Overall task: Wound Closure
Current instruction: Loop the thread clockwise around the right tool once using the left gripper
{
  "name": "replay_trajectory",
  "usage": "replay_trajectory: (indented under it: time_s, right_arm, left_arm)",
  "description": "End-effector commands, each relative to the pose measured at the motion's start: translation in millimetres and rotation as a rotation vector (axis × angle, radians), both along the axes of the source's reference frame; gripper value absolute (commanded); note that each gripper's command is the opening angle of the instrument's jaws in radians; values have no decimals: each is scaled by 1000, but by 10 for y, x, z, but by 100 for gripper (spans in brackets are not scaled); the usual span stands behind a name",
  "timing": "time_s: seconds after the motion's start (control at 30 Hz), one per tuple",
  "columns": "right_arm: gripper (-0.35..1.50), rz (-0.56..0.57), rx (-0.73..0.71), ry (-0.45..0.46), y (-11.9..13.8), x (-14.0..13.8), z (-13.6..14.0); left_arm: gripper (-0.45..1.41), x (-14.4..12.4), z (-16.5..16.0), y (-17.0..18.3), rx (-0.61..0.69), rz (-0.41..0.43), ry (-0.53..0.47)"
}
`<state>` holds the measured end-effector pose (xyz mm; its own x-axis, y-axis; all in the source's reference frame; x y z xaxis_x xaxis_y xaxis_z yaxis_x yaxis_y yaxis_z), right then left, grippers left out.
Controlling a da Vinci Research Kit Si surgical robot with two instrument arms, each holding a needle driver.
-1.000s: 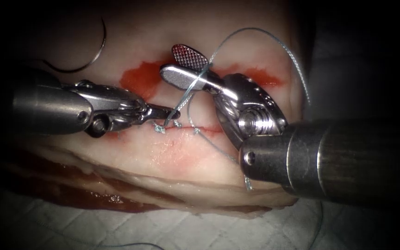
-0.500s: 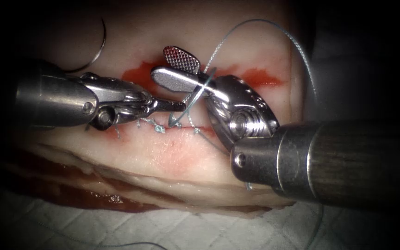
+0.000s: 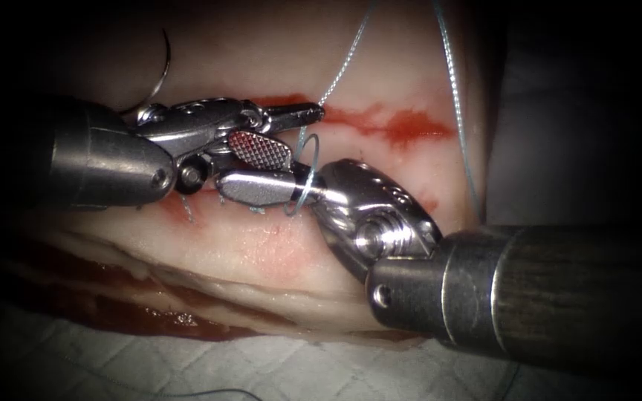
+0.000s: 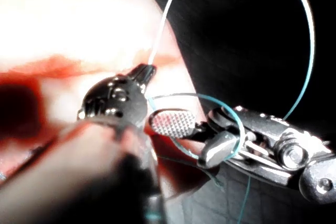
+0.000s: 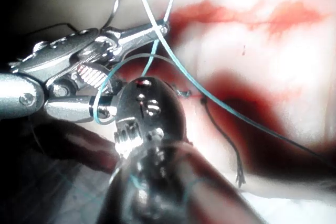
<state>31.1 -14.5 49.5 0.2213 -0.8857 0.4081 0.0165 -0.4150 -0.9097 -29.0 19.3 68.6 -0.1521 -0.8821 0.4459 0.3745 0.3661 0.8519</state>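
- Two tools meet over the tissue (image 3: pixel 276 252), close above its cut (image 3: pixel 187 204), with their tips almost touching.
- The left tool (image 3: pixel 302 115) reaches in from the left with its jaws closed on the thread (image 3: pixel 343 59), pinching it right at the tip; the left wrist view shows the same grip (image 4: pixel 144 72).
- From that grip the thread rises up and away over the tissue, and a second strand comes down on the right side of the cut.
- The right tool (image 3: pixel 250 167) comes in from the right with its jaws parted wide, the ridged inner face of one jaw showing, and nothing between them.
- A loop of thread is wound around the right tool just behind its jaws; the right wrist view shows it circling there (image 5: pixel 100 103).
- The needle (image 3: pixel 161 70) lies free on the tissue up at the far left, close by the left tool's wrist, held by neither; whether its point is in the tissue cannot be told.
- Red fluid (image 3: pixel 403 122) streaks the tissue beyond the cut, on the right.
- Short cut ends of thread (image 3: pixel 187 212) stand up along the cut below the left tool.
- A white cloth (image 3: pixel 187 364) lies under the tissue at the front.
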Motion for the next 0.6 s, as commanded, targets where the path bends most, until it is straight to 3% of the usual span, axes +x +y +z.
replay_trajectory:
  time_s: [0.03,0.13,0.27,0.47,0.6]
  right_arm:
    - [73,-13,3,-3,2,8,3]
    - [66,-128,-33,-74,-8,10,10]
    - [68,-187,-64,-128,-14,12,17]
    - [56,-395,-233,-398,-17,14,22]
    - [58,-484,-312,-496,-16,18,23]
  left_arm:
    - [-45,-4,4,2,2,0,-2]
    - [-45,-1,2,4,-22,20,-29]
    - [-45,-1,0,3,-45,34,-54]
    - [-45,0,-5,0,-66,63,-75]
    - [-45,-4,-8,-1,-83,69,-99]
